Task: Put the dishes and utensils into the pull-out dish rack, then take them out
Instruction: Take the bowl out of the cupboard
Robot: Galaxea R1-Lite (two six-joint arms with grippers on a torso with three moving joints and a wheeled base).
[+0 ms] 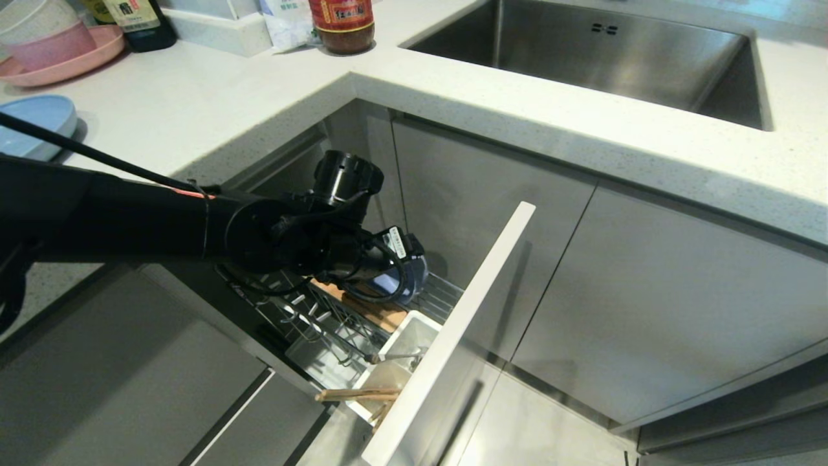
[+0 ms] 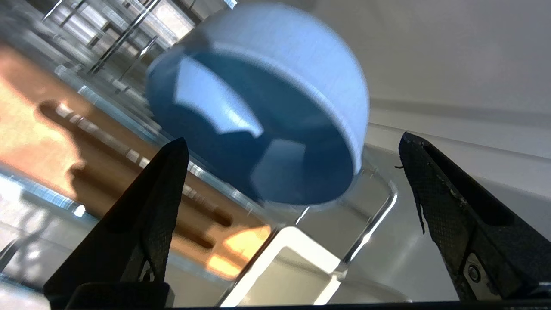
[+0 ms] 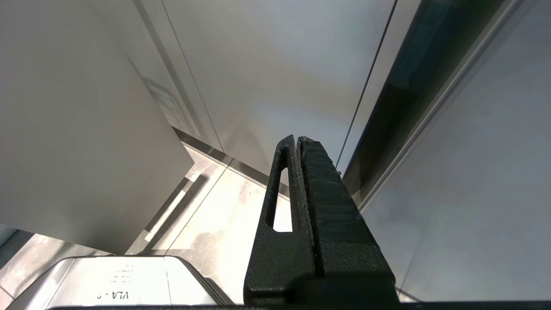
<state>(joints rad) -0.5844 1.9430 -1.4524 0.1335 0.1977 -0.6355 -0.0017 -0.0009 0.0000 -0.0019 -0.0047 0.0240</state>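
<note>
The pull-out dish rack (image 1: 310, 318) is drawn out below the counter, behind its pale front panel (image 1: 467, 323). The blue-grey bowl (image 2: 267, 107) stands tilted on the rack wires beside the wooden strip (image 2: 64, 142), its hollow facing my left gripper (image 2: 293, 138). That gripper is open, with both fingers wide of the bowl and nothing held. In the head view the bowl (image 1: 409, 279) peeks out past the left wrist. Chopsticks (image 1: 354, 394) and the spoon (image 1: 396, 355) lie in the white cutlery cup (image 1: 414, 333). The light blue plate (image 1: 32, 122) sits on the counter. My right gripper (image 3: 297, 138) is shut and parked.
A pink plate with stacked bowls (image 1: 58, 45), bottles (image 1: 341, 26) and a steel sink (image 1: 582, 58) are on the counter (image 1: 213, 97). Cabinet doors (image 1: 647, 304) close in the corner to the right of the rack. The left arm (image 1: 162, 226) reaches over the rack.
</note>
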